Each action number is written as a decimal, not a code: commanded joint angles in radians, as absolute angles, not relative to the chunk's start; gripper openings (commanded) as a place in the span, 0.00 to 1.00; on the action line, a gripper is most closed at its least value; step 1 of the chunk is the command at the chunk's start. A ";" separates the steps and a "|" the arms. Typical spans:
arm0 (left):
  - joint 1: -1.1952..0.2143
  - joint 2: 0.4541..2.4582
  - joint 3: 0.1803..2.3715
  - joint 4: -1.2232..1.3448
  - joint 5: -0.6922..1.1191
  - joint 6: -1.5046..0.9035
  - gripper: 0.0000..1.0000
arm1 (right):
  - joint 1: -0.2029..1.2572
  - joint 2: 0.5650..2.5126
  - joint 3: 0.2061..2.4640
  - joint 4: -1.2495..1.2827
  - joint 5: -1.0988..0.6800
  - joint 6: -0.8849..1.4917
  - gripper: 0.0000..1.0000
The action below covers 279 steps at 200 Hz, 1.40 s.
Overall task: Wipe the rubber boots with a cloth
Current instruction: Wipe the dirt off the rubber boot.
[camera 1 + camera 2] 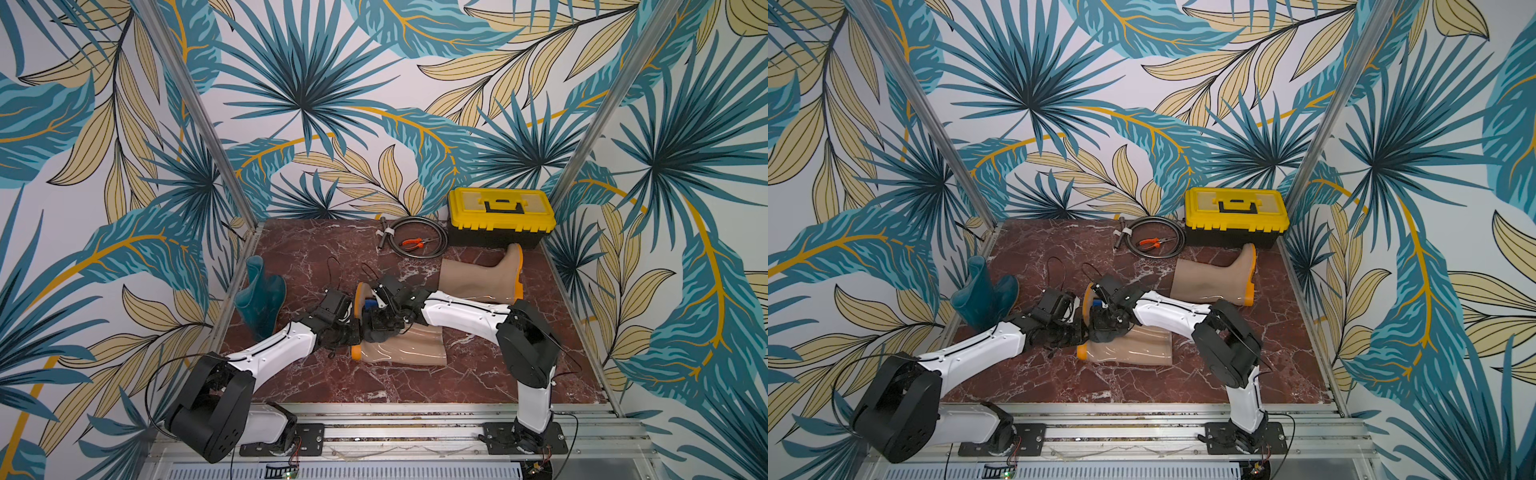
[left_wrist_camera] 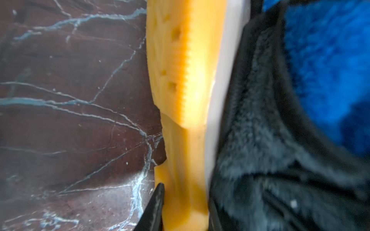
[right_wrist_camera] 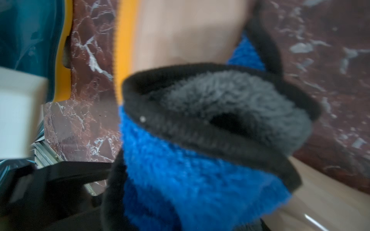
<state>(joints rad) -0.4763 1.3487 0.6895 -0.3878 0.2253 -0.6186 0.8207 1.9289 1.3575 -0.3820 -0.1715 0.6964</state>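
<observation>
The left pincer (image 2: 184,210) is clamping, part-open, the orange sole (image 2: 192,140) of the beige boot (image 1: 407,349) lying on the desk (image 1: 374,386). The right pincer (image 1: 376,318) is gripping the cloth (image 3: 200,160), nearly fully closed, pressing it against that boot's foot.

The cloth (image 3: 230,100) covers the foot of the near beige boot (image 1: 409,351); wrist views blurred, cropping both.

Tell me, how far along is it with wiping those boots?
Done: nothing shows as finished. In hand: the right gripper holds the cloth against the near beige boot, whose orange sole the left gripper appears to clamp. Left: the far beige boot by the toolbox and the standing teal boot lie apart from both grippers, probably unwiped.
</observation>
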 commanded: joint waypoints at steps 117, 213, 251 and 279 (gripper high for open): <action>-0.485 1.357 0.771 -0.318 0.296 -0.670 0.60 | 0.695 1.665 1.320 -0.545 -0.049 0.671 0.00; -0.485 1.338 0.686 -0.318 0.313 -0.659 0.56 | 0.810 1.876 1.285 -0.503 -0.099 0.696 0.00; -0.485 1.340 0.681 -0.317 0.319 -0.653 0.56 | 0.590 1.665 1.026 -0.594 -0.002 0.647 0.00; -0.486 1.336 0.676 -0.318 0.312 -0.644 0.56 | 0.564 1.540 1.008 -0.658 0.035 0.653 0.00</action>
